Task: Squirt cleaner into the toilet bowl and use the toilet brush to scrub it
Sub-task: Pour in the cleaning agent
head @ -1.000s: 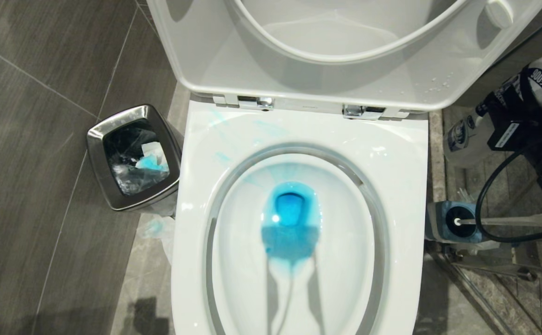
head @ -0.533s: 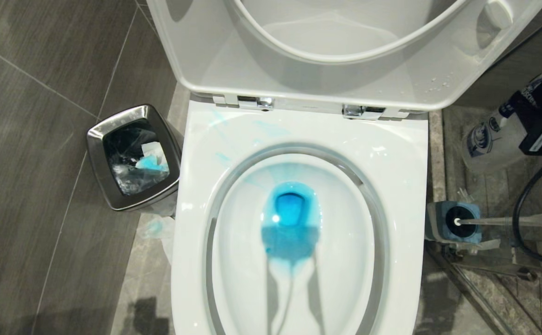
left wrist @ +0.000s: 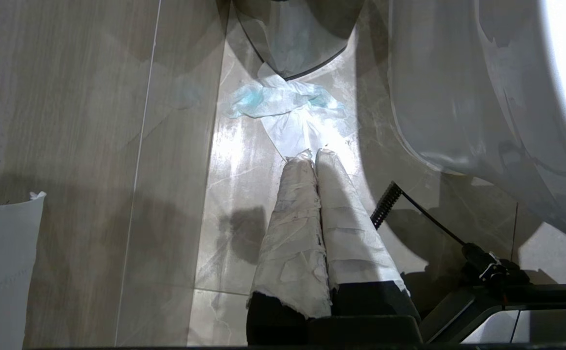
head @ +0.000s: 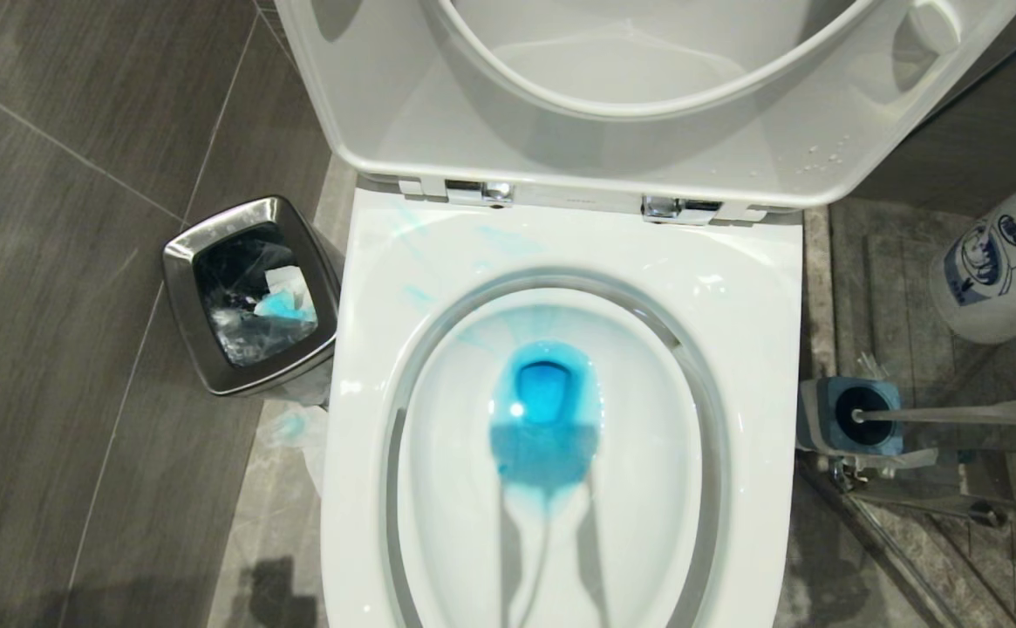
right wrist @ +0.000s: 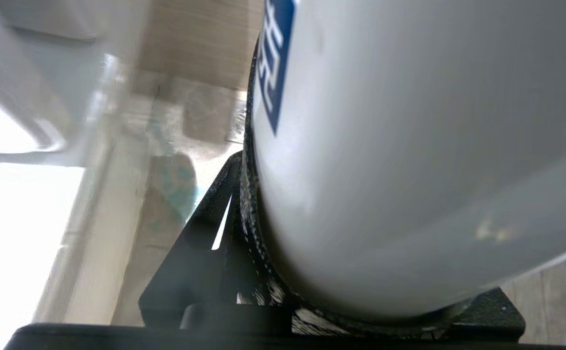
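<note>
Grey-tiled floor [head: 80, 262]; in head and right wrist views: gripped bottle [right wrist: 409, 146].

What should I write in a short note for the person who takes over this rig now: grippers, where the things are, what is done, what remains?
Right gripper: shut on the cleaner bottle, at the right of the toilet bowl.
Left gripper: shut, empty, parked low over the floor beside the bowl.
Toilet brush: in its holder, on the floor right of the bowl, untouched.
Done: cleaner is in the bowl; the water is blue, streaks on the rim.
Left: put the bottle down, take the brush, scrub.
</note>
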